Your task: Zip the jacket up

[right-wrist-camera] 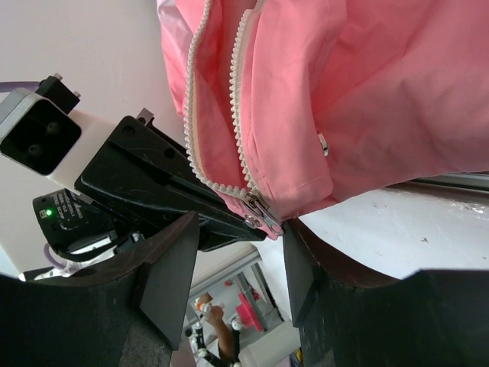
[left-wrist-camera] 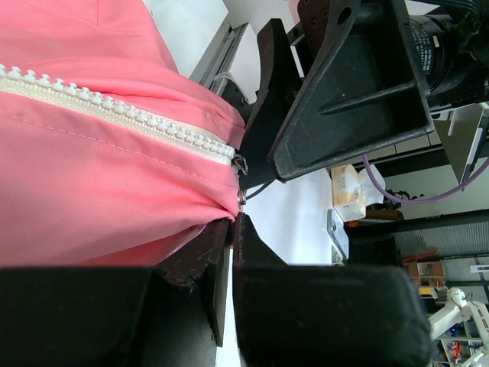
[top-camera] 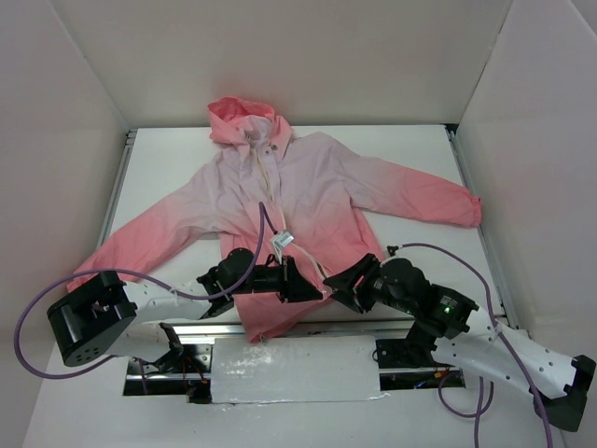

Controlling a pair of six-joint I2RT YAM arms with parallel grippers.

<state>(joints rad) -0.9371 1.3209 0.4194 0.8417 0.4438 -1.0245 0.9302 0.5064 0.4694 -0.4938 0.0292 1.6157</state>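
The jacket [top-camera: 317,187] is lying flat on the table [top-camera: 410,149] ahead of both my grippers, with the hood [top-camera: 244,117] farthest from me and the hem [top-camera: 266,322] nearest, and I'm working right at that hem. My left gripper [left-wrist-camera: 233,222] is pinching the coral fabric at the bottom edge. Its fingers [left-wrist-camera: 321,306] are pressing almost together, with cloth wedged in the slit between them, just beside the spot where the zipper [left-wrist-camera: 114,111] is ending. From that grip the pale teeth are running away across the front. My right gripper [right-wrist-camera: 238,225] is facing the left one tip to tip, the two sitting very near each other at the hem. Its jaws are standing apart and clamping nothing. The slider [right-wrist-camera: 260,210] is sitting in the gap between them, closer to one finger, and I can't tell whether it's touching that finger. Beyond the slider the two rows of teeth are spreading apart, so the front is lying open from here on. A small metal snap [right-wrist-camera: 324,143] is showing on the fabric just past the right gripper. A white tag [top-camera: 283,240] is showing on the left gripper's cable, above the jacket.
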